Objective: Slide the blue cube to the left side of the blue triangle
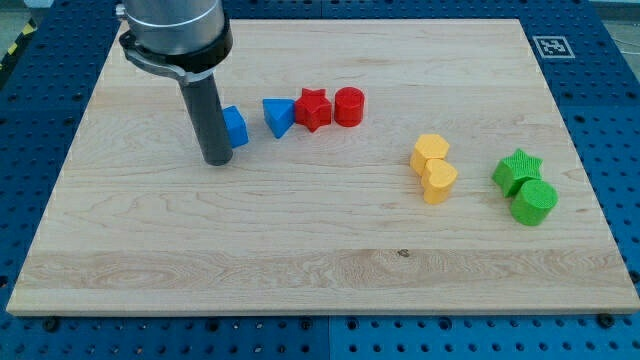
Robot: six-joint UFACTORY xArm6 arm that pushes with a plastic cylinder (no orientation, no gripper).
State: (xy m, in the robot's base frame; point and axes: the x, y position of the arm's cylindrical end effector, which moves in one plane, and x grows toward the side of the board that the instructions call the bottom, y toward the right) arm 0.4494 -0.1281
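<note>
Pale wooden surface [300, 250] carries everything. I have no pincer to spread or pinch, only my tip [217, 160], planted against the small blue plastic cube [234, 126] on its left. That cube sits near the blue plastic triangle [278, 116], already on its left. It looks light, rigid and slippery, so I judge flat-face pushes safest.

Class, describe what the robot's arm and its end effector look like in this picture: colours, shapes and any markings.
A grey metallic cylindrical housing with a black ring clamp carries a straight dark rod. My tip is blunt and round. No cables or markings show.
</note>
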